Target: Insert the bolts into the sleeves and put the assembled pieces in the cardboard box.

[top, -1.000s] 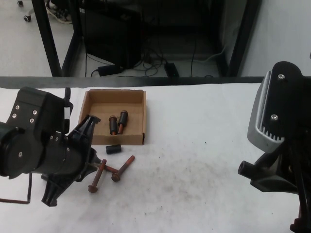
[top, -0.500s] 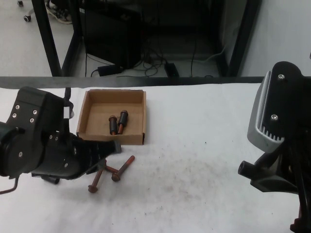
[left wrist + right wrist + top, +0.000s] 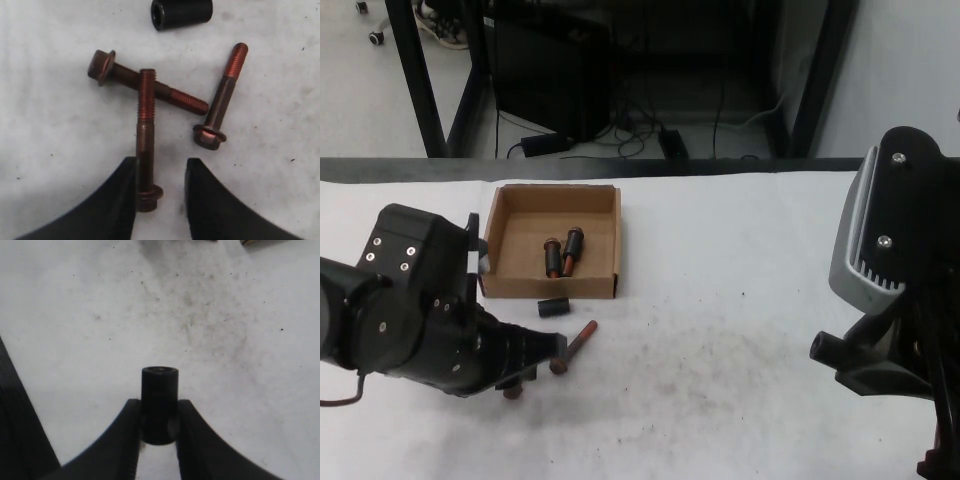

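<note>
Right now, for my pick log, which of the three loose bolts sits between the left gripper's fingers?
The bolt whose head lies between the fingers of the left gripper, its shaft crossing a second bolt.
</note>
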